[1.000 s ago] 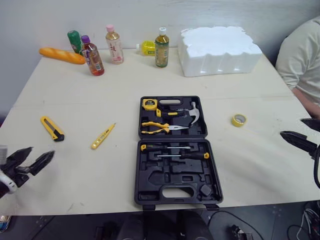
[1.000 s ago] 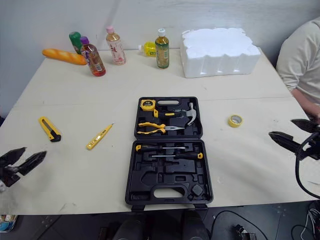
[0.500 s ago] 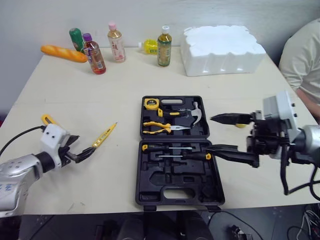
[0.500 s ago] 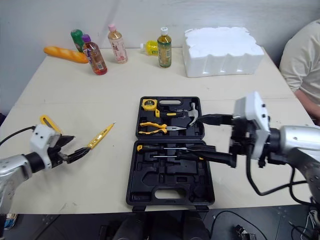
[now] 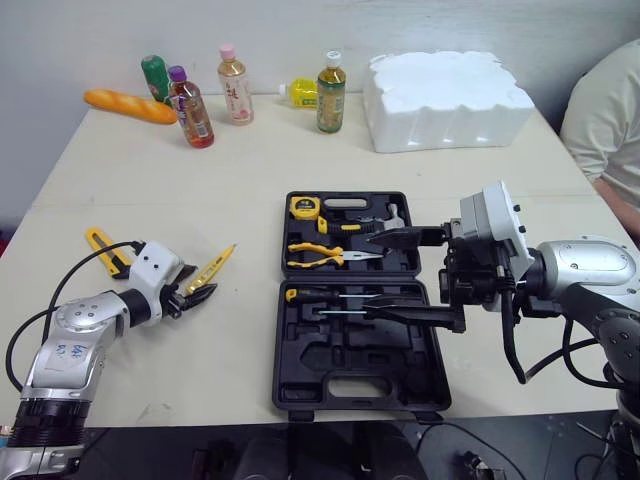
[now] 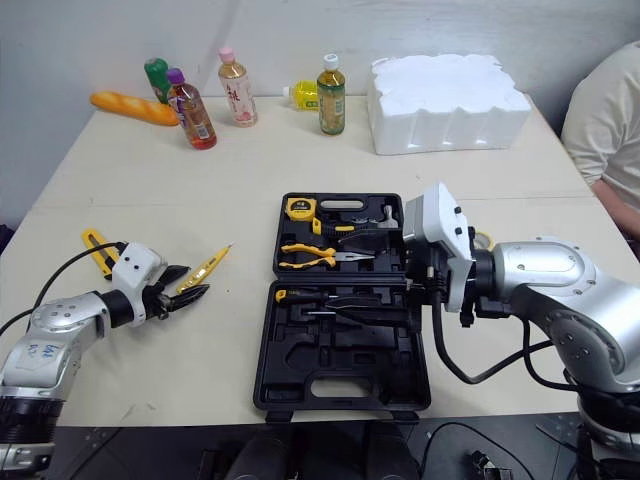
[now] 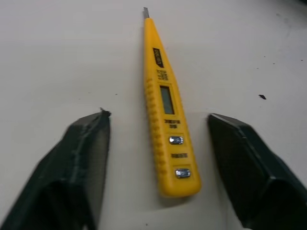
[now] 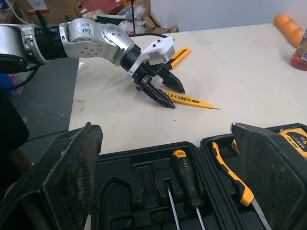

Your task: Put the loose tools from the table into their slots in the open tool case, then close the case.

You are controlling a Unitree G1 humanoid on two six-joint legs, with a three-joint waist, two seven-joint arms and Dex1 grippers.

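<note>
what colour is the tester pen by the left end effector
The tester pen is yellow with black print; the left wrist view shows it best.

It looks like a test lab. A plain table meets a bare wall; packing foam sits upper right.

The yellow tester pen bears small print, too blurred to read
</note>
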